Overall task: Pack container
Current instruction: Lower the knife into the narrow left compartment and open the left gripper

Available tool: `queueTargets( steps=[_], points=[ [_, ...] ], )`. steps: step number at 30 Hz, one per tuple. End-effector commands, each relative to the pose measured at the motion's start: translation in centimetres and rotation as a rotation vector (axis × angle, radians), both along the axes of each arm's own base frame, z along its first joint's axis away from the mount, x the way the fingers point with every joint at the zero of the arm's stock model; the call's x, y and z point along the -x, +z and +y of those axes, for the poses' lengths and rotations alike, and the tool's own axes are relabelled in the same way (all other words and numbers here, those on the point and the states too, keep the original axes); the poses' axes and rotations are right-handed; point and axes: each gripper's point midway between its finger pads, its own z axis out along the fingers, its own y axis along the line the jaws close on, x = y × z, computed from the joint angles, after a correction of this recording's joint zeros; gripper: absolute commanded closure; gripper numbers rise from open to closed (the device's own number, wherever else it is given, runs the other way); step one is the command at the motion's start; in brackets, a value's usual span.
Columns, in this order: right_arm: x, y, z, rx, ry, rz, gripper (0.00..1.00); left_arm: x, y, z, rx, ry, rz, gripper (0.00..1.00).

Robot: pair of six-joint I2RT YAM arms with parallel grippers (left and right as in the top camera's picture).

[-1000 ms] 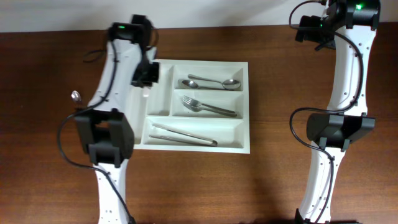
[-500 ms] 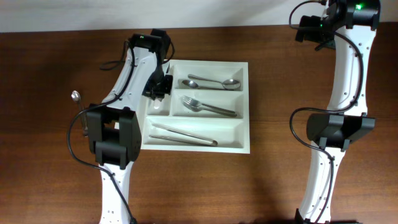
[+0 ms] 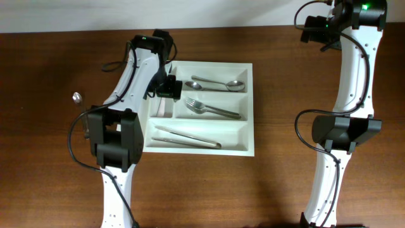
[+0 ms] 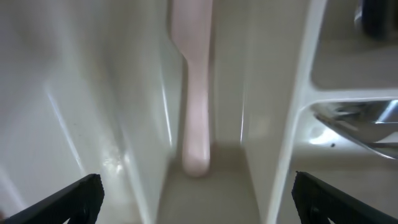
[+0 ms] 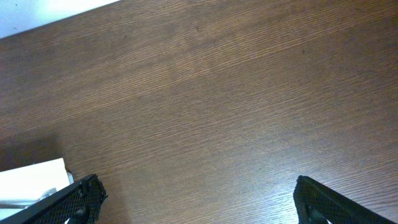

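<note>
Left wrist and overhead views show a pale handle (image 4: 194, 93) in the container (image 3: 250, 95); left gripper (image 4: 198, 199) jaws newly parted, right gripper (image 5: 199, 202) jaws apart.

The left arm (image 3: 133, 69) rises from its base at the near side and hooks inward to its right, with the wrist turned down so the left pincer (image 3: 169, 87) points straight downward. Its jaws stand wide apart and grip nothing. The fingertips (image 4: 81, 198) show at the bottom corners of the left wrist view. The right arm (image 3: 354, 69) stretches straight to the far side, and the right pincer (image 3: 314, 28) is likewise spread wide and empty.
</note>
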Motion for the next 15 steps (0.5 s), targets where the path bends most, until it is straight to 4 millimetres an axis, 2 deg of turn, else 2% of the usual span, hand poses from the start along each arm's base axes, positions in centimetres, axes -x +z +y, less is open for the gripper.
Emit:
queueTargets(
  steps=[1, 4, 7, 10, 11, 12, 15],
  points=[
    [0.1, 1.2, 0.2, 0.001, -0.006, -0.027, 0.01, -2.3, 2.8, 1.8, 0.004, 0.048, -0.092, 0.01],
    [0.1, 1.2, 0.2, 0.001, -0.006, -0.027, 0.01, -3.7, 4.9, 4.2, 0.011, 0.103, -0.146, 0.01],
    [0.1, 1.2, 0.2, 0.001, -0.006, -0.027, 0.01, -4.6, 6.5, 8.1, 0.013, 0.199, -0.188, 0.01],
    [0.1, 1.2, 0.2, 0.001, -0.006, -0.027, 0.01, -4.7, 6.7, 12.9, 0.004, 0.298, -0.196, 0.0],
    [0.1, 1.2, 0.2, 0.001, -0.006, -0.027, 0.01, -4.5, 6.6, 15.6, -0.002, 0.352, -0.194, 0.0],
    [0.1, 1.2, 0.2, 0.001, -0.006, -0.027, 0.01, -4.3, 6.4, 17.4, -0.006, 0.389, -0.195, 0.0],
    [0.1, 1.2, 0.2, 0.001, -0.006, -0.027, 0.01, -4.0, 6.4, 21.3, -0.013, 0.467, -0.212, 0.02]
  ],
)
